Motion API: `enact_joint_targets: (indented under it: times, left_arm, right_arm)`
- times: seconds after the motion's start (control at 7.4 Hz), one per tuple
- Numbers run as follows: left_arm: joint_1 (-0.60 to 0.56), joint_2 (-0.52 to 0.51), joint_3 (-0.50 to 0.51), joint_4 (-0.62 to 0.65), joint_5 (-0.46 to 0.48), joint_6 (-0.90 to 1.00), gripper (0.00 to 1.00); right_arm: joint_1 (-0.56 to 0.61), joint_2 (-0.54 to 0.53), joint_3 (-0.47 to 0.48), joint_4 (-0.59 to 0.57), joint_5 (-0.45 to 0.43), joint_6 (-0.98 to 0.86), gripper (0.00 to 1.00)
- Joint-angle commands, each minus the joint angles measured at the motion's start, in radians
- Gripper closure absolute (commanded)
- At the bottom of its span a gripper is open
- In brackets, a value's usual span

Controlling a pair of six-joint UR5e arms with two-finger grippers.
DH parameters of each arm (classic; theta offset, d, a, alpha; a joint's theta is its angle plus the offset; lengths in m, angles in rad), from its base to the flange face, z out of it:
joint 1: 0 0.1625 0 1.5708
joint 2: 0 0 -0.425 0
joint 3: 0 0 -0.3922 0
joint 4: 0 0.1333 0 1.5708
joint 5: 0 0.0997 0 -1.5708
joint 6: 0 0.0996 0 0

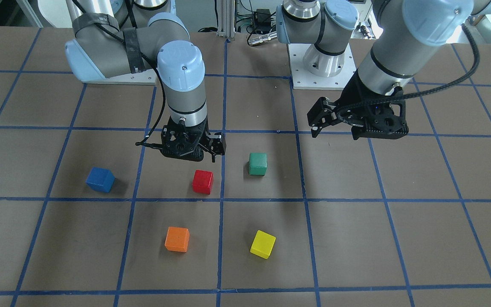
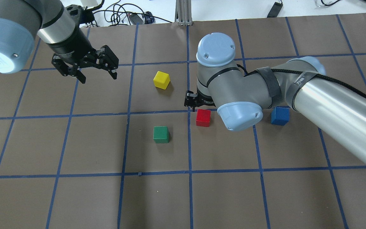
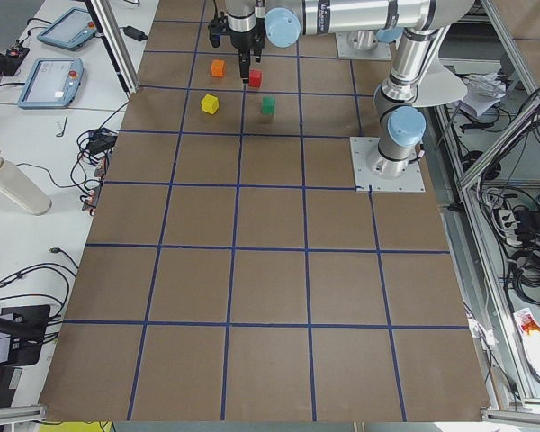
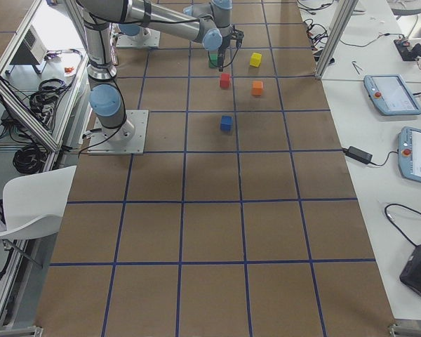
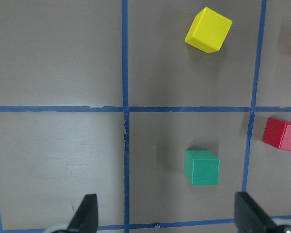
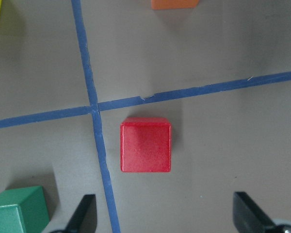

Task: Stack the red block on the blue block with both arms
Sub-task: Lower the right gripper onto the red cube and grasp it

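The red block (image 1: 203, 182) lies on the brown table near its middle and also shows in the overhead view (image 2: 203, 118). The blue block (image 1: 100, 179) lies apart from it, further toward the robot's right (image 2: 280, 115). My right gripper (image 1: 192, 153) hovers open just above and beside the red block. In the right wrist view the red block (image 6: 145, 144) sits ahead of the open fingers (image 6: 85, 213), untouched. My left gripper (image 2: 98, 77) is open and empty, raised over the table's left part, far from both blocks. It also shows in the front view (image 1: 335, 132).
A green block (image 1: 257, 164) lies close to the red block on the robot's left side. A yellow block (image 1: 263, 244) and an orange block (image 1: 177, 239) lie further from the robot. Blue tape lines grid the table (image 1: 399, 238).
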Motion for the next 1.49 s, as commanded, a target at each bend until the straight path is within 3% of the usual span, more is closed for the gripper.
enact_joint_targets:
  times: [0.0, 0.41, 0.54, 0.68, 1.35]
  left_arm:
    - [0.020, 0.043, -0.003, -0.035, 0.002, 0.027, 0.00]
    - [0.011, 0.057, -0.004, -0.019, 0.029, -0.065, 0.00]
    - [0.006, 0.042, 0.013, -0.002, 0.116, -0.070, 0.00]
    - [-0.003, 0.017, 0.014, 0.068, 0.108, -0.079, 0.00]
    - [-0.027, -0.004, 0.014, 0.077, 0.112, -0.078, 0.00]
  right_arm:
    - [0.002, 0.059, 0.010, -0.043, -0.001, -0.005, 0.00]
    - [0.002, 0.106, 0.010, -0.101, -0.001, -0.054, 0.00]
    - [0.002, 0.108, 0.010, -0.106, -0.001, -0.054, 0.00]
    - [0.002, 0.128, 0.009, -0.127, 0.000, -0.054, 0.00]
    - [0.002, 0.145, 0.015, -0.158, 0.002, -0.049, 0.00]
